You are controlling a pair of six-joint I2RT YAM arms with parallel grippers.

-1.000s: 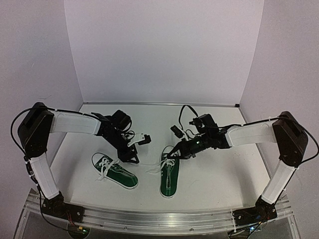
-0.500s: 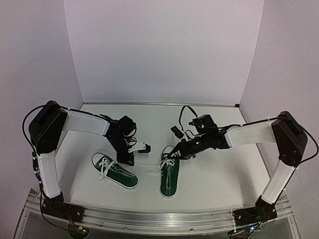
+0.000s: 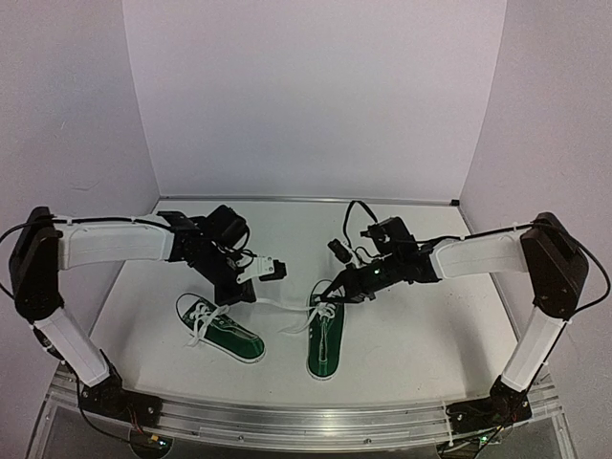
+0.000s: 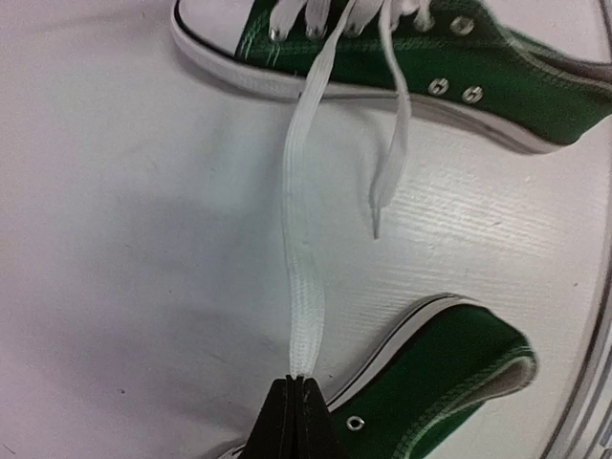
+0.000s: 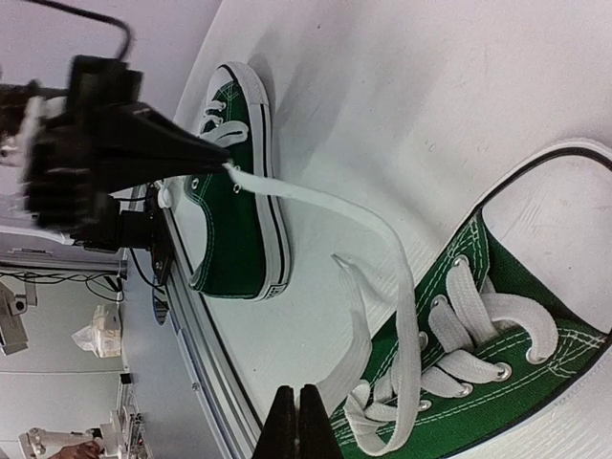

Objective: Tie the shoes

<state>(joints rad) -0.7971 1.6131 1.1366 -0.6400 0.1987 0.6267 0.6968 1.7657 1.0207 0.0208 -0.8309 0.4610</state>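
Left wrist view, left gripper [image 4: 296,387]: pinching shut on the end of one white lace [image 4: 302,258] and drawing it out sideways from the right-hand shoe [image 4: 497,76]
right gripper [image 5: 296,397]: sitting closed right by that shoe's lacing, can't tell if it's actually gripping a strand
other shoe [image 3: 225,333]: lying just beside it on the table [image 3: 421,335], laces trailing loose
progress: barely getting going, no knot or bow forming on either shoe yet
vs a second ago: left jaws going from partly open to clamped, elbow swinging way out left

White lace [image 4: 304,239] in closed left hand [image 4: 295,382]
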